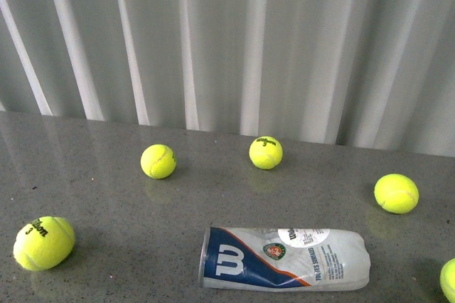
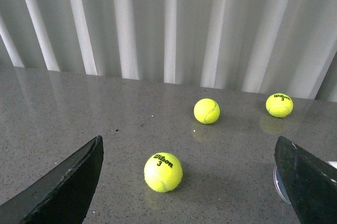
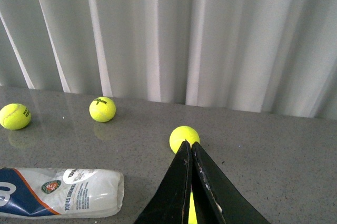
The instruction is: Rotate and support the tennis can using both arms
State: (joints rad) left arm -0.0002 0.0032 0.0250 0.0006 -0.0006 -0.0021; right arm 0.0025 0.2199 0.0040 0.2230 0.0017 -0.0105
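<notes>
The tennis can (image 1: pixel 284 258) lies on its side near the table's front edge, its open rim to the left and the blue Wilson label facing up. Neither arm shows in the front view. In the left wrist view my left gripper (image 2: pixel 189 182) is open, its black fingers (image 2: pixel 68 187) wide apart. A sliver of the can's rim (image 2: pixel 278 184) peeks from behind the other finger. In the right wrist view my right gripper (image 3: pixel 189 144) is shut on nothing. The tennis can (image 3: pixel 63 192) lies apart from it on the table.
Yellow tennis balls are scattered on the grey table (image 1: pixel 99 189): one at the front left (image 1: pixel 44 242), two further back (image 1: pixel 158 161) (image 1: pixel 266 152), one at the right (image 1: pixel 396 193), one at the right edge (image 1: pixel 449 279). A white pleated curtain (image 1: pixel 227 40) closes the back.
</notes>
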